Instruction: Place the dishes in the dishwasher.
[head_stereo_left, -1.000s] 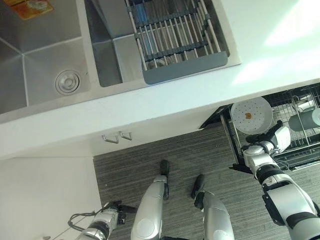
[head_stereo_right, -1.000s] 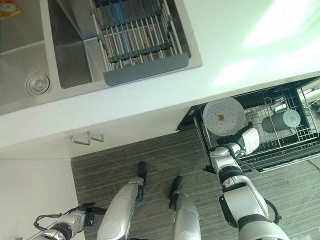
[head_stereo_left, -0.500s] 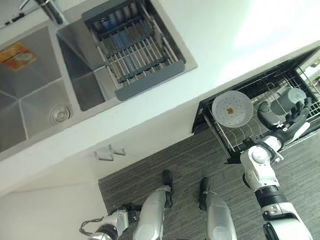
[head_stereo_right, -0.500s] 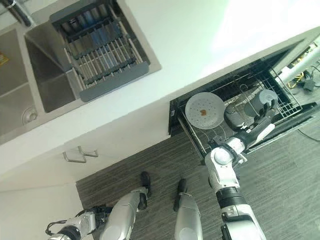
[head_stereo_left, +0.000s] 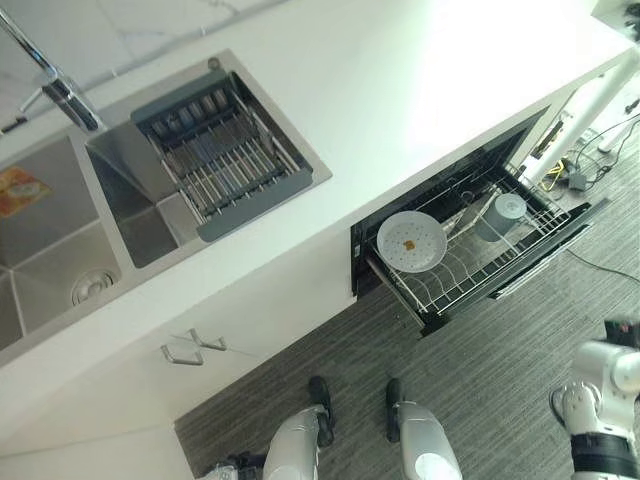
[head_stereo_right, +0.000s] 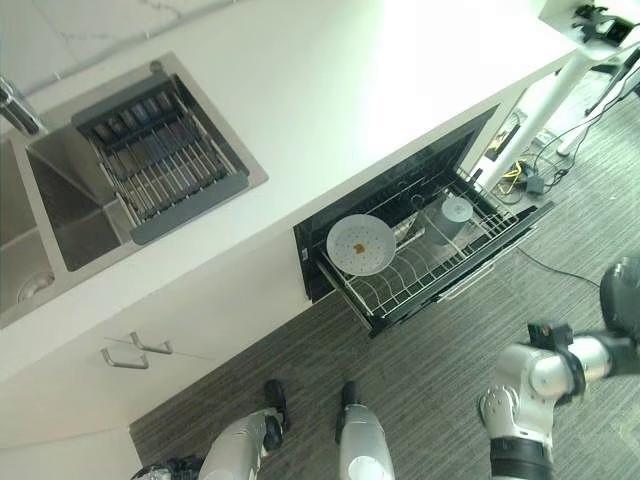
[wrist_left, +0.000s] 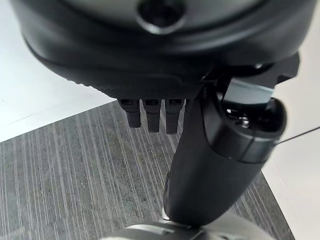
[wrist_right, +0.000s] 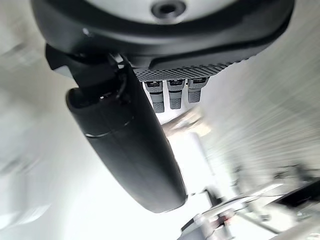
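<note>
A white plate (head_stereo_left: 411, 241) with a small brown spot at its middle is seen standing in the wire rack (head_stereo_left: 478, 262) of the open dishwasher (head_stereo_right: 405, 250), at the rack's left end, leaned against the tines. A grey cup (head_stereo_left: 496, 216) is set further right in the same rack, well apart from the plate. The rack is drawn out from under the white countertop (head_stereo_left: 400, 90), over the grey striped floor (head_stereo_right: 420, 380).

On the countertop's left a steel double sink (head_stereo_left: 60, 250) is sunk, and a grey drying rack (head_stereo_left: 220, 155) is laid across its right basin, with a tap (head_stereo_left: 50, 80) above it.

The right hand (wrist_right: 130, 150) is shown in its own wrist view with thumb extended and fingers (wrist_right: 172, 92) straight and relaxed, nothing held in them. The left hand (wrist_left: 215, 165) is shown in its wrist view above the floor, likewise with straight fingers (wrist_left: 152, 112) and thumb extended, nothing gripped. Two cabinet handles (head_stereo_left: 195, 348) are seen below the sink
</note>
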